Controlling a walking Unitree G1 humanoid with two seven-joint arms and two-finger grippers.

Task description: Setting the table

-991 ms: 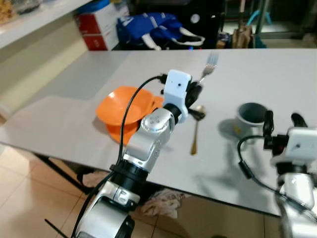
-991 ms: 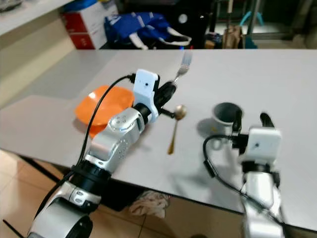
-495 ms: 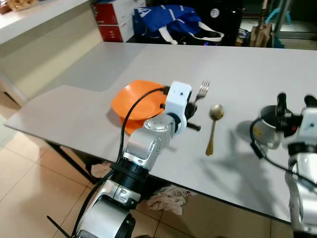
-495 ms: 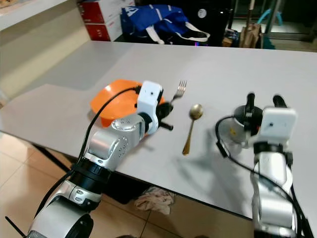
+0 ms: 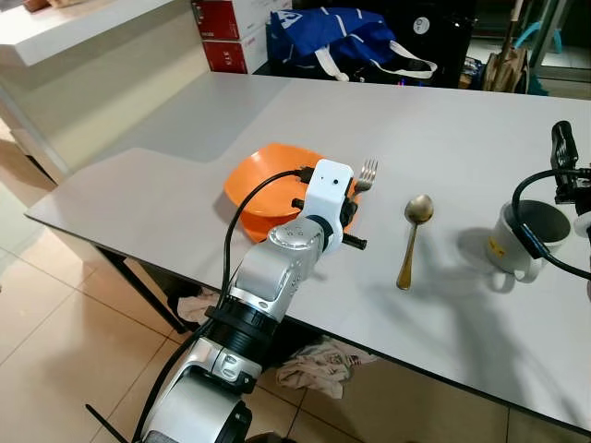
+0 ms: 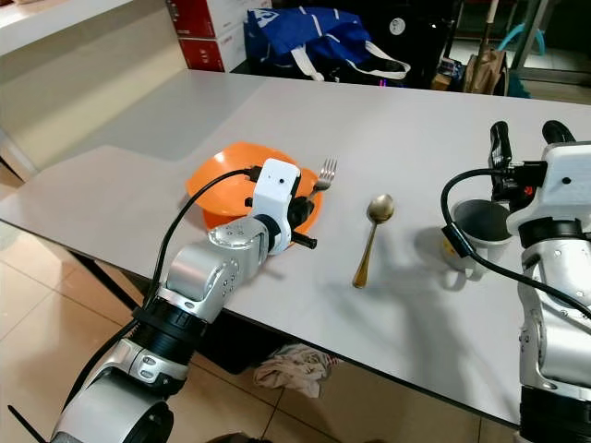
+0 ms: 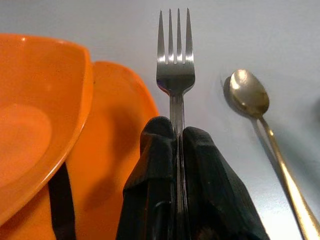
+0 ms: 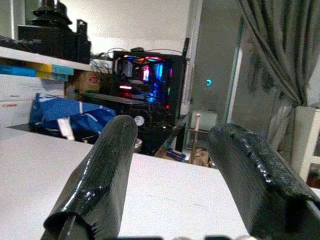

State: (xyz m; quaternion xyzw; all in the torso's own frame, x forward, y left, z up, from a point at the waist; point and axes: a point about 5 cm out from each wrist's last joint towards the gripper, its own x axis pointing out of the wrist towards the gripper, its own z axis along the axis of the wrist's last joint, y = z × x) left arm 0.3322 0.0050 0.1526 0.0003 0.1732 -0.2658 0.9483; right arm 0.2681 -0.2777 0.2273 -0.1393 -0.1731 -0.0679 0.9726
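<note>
left tool (image 7: 177,150) grips a fork (image 7: 174,65) beside the orange bowl (image 5: 268,180); at its three o'clock, right tool (image 6: 526,138) gapes wide above the mug (image 6: 478,231).

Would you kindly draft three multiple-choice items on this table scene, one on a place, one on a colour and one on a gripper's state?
1. Where does the spoon lie on the table?
A. Between the fork and the mug
B. Inside the mug
C. On the plate

2. What colour is the plate?
A. Blue
B. Orange
C. White

3. What is the left gripper doing?
A. Hanging open above the mug
B. Shut on the spoon
C. Shut on the fork

Answers:
1 A, since the eye views show the spoon flat on the table with the fork on its left and the mug on its right.
2 B, as the plate beside the fork is plainly orange.
3 C, because the left wrist view shows both fingers pressed on the fork's handle.
</note>
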